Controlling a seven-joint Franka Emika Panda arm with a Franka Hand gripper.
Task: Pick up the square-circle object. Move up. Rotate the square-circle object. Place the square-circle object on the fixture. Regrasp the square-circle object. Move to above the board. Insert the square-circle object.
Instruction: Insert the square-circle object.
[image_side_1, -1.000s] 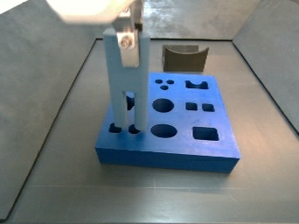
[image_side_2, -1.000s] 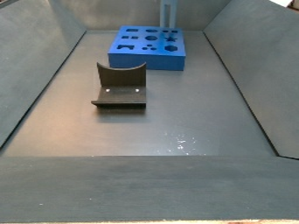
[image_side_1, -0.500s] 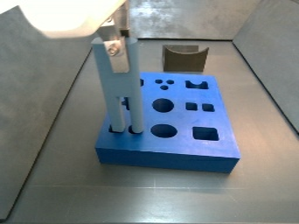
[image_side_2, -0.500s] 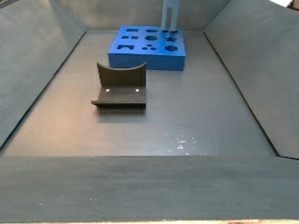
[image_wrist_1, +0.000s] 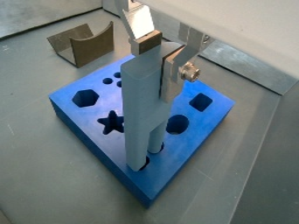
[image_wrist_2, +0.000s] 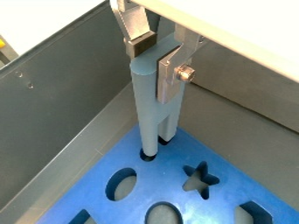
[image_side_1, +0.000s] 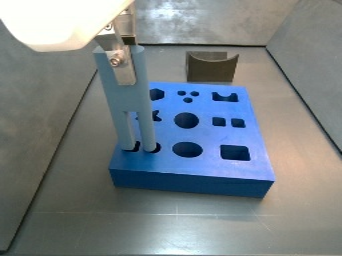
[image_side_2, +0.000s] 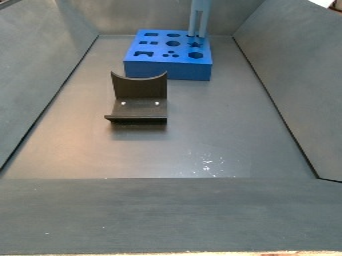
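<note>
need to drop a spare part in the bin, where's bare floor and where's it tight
Widest bare floor lies between the fixture and the near wall. A narrower strip runs beside the board. It is crowded over the board's corner, where the gripper stands with the square-circle object over its holes.

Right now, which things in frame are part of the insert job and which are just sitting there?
In the job:
- square-circle object, upright, lower end at a hole near the board's corner
- board
- claw, over the board, fingers along the peg; grip can't be confirmed

Just sitting there:
- fixture, apart from the board, nothing on it
- nothing else loose on the grey floor
</note>
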